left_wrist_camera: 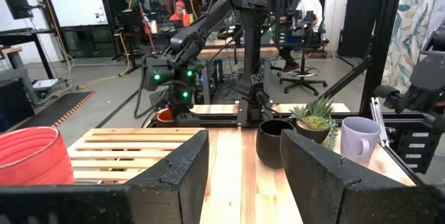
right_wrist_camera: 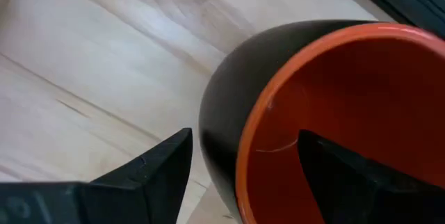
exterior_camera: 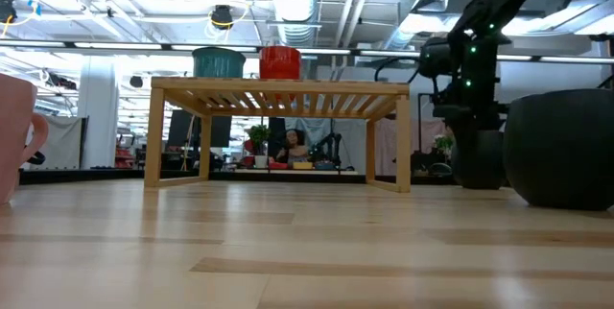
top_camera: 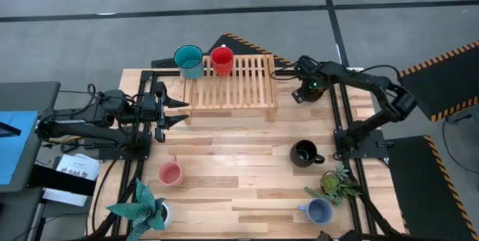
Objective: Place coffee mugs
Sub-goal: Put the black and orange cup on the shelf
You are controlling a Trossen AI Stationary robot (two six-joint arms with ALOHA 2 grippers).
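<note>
While the right claw [top_camera: 302,91] hovers just off the wooden rack's [top_camera: 230,84] right end:
Step in hand: a judgement — taking hold of the orange-and-dark mug [right_wrist_camera: 327,120].
Right claw: wide, one finger outside the mug's wall and one inside its rim, not yet closed.
Next move: likely close on the wall, lift, carry onto the rack.
Left claw [top_camera: 178,111]: parted, empty, waiting just left of the rack.
Already on rack: teal mug [top_camera: 188,60] and red mug [top_camera: 221,59], at its far left corner.
Still off rack: black mug [top_camera: 304,153], pink mug [top_camera: 171,174], pale blue mug [top_camera: 319,210], all on the worktop [top_camera: 239,174] nearer than the rack.
Surface: pale wood planks, two potted plants.
Room: open workshop, people seated behind.
</note>
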